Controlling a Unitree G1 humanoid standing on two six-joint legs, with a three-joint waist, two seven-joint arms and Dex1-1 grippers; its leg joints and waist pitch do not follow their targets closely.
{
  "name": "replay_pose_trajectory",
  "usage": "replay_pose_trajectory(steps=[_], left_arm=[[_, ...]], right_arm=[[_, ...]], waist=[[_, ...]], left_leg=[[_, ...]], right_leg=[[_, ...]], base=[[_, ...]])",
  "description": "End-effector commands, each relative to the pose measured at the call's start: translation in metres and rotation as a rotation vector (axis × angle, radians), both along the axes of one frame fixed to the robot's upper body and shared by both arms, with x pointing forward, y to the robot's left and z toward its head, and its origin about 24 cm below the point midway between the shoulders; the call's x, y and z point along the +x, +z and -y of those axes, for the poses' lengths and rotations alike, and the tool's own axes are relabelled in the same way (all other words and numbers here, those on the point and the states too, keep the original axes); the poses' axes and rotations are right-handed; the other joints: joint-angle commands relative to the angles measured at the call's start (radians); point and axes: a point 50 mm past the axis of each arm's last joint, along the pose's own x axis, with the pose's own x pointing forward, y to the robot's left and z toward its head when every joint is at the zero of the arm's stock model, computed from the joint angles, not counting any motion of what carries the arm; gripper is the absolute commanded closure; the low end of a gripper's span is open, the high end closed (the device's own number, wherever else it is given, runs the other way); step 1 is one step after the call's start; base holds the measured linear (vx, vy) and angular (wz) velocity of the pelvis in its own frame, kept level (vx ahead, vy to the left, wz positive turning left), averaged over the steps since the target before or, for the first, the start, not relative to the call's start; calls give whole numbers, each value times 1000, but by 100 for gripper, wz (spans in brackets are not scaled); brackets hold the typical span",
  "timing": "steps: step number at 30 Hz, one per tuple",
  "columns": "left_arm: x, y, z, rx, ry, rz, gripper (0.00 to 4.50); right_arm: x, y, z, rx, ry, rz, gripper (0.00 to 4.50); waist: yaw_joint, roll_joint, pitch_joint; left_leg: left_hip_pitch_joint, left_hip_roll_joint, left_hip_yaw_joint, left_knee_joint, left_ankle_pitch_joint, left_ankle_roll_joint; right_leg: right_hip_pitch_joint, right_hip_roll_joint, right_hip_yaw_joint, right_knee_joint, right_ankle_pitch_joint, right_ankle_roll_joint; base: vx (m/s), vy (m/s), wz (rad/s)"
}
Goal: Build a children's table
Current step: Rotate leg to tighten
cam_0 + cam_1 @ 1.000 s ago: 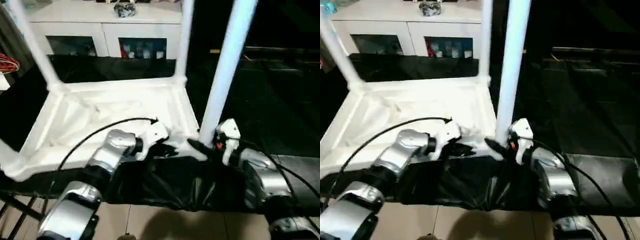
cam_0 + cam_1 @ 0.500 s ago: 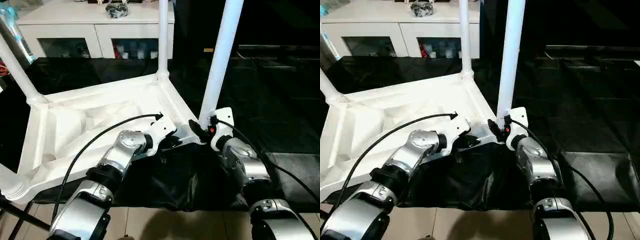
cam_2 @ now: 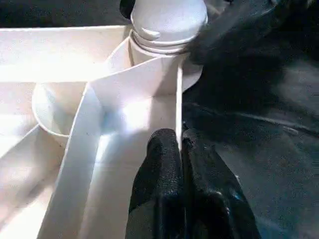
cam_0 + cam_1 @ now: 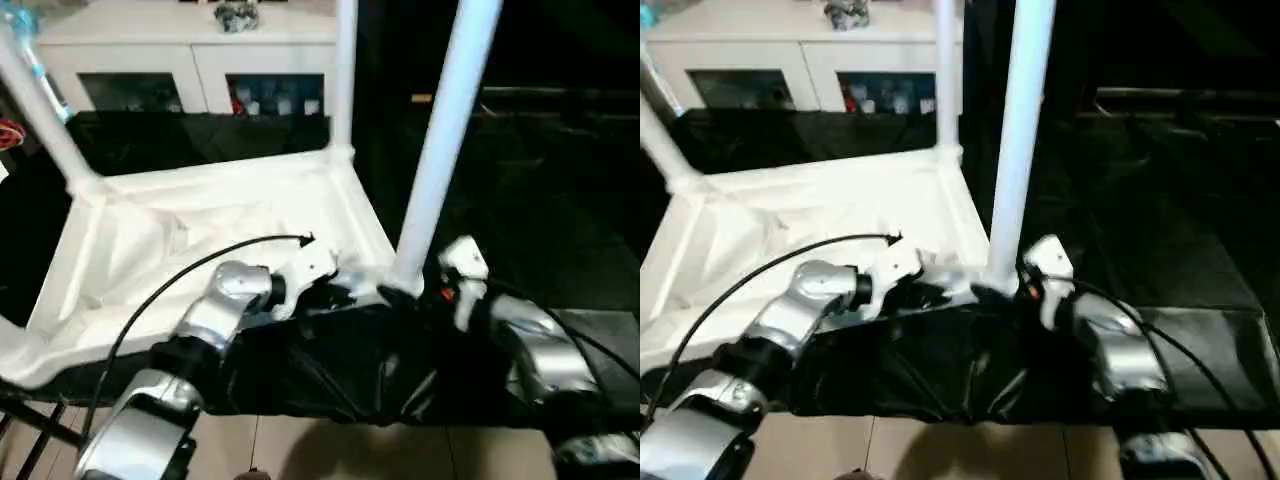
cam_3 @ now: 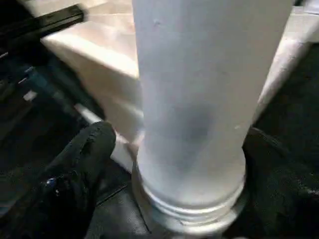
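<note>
- Where the black cloth (image 4: 340, 370) drapes over the work surface, lies upside down: white tabletop (image 4: 200, 240), ribbed underside facing up.
- Standing upright from its corner sockets: near-right leg (image 4: 440, 140), far-right leg (image 4: 345, 75), far-left leg (image 4: 45, 105).
- Behind it all, against the back: white cabinet (image 4: 200, 60) with glass doors.
- Left gripper (image 3: 180, 149): pinched nearly closed on the thin rim wall of the tabletop, one black finger on each face of the wall, just beside the socket of the near-right leg.
- Right gripper (image 5: 187, 149): spread wide around the base of the near-right leg, fingers (image 5: 84, 154) standing off on either side of the flared end; cannot tell whether the pads touch it.
- Seated in the corner socket: threaded collar at the foot of that leg, seen in both wrist views.
- Running over the left forearm: a black cable (image 4: 190, 270).
</note>
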Motion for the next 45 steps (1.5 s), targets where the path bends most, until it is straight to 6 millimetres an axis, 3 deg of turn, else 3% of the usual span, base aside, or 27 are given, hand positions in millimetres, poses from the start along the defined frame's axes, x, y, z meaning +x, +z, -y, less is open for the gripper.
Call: replay_pose_trajectory(steps=[1,14,21,22,26,27,28,38,45], left_arm=[[1,13,6,-71,-28,51,450],[-4,15,-17,-38,-135,14,450],[-7,13,-17,-32,-157,-1,450],[-7,13,-17,-33,-158,-2,450],[-7,13,-17,-35,-159,-4,450],[-7,13,-17,-34,-158,-4,450],[-7,13,-17,-34,-158,-4,450],[-8,11,-21,-13,-170,-8,450],[-9,11,-24,1,-174,-10,450]], right_arm=[[-10,-2,-20,12,175,-13,41],[-18,12,-11,32,310,19,41],[-15,14,-16,15,316,66,41],[-15,14,-17,18,318,59,41],[-13,14,-15,80,305,-22,41],[-12,14,-14,97,298,-44,7],[-12,15,-13,100,296,-48,1],[-12,13,-13,32,325,-23,1],[-8,15,-11,51,312,-35,65]], waist=[[4,-19,-51],[19,-16,-55],[19,-17,-56],[19,-21,-56],[21,-19,-56],[21,-18,-55],[21,-17,-56],[23,-18,-58],[23,-16,-59]], left_leg=[[-8,33,-5,-56,-194,95],[-8,36,-4,-49,-158,102],[-9,36,-5,-49,-161,94],[-8,36,-4,-49,-160,95],[-8,35,-5,-49,-152,100],[-8,36,-5,-49,-153,102],[-8,37,-5,-48,-153,100],[-8,35,-4,-45,-140,96],[-8,35,-5,-45,-145,94]], right_leg=[[56,-62,47,-80,-292,-160],[55,-62,46,-66,-197,-201],[56,-63,46,-66,-207,-194],[56,-62,46,-66,-207,-194],[57,-62,46,-64,-209,-195],[57,-60,46,-65,-210,-195],[56,-62,46,-64,-207,-196],[57,-62,46,-60,-178,-200],[57,-62,45,-59,-172,-207]], base=[[0,0,0],[0,0,0],[0,0,0],[0,0,0],[0,0,0],[0,0,0],[0,0,0],[0,0,0],[0,0,0]])
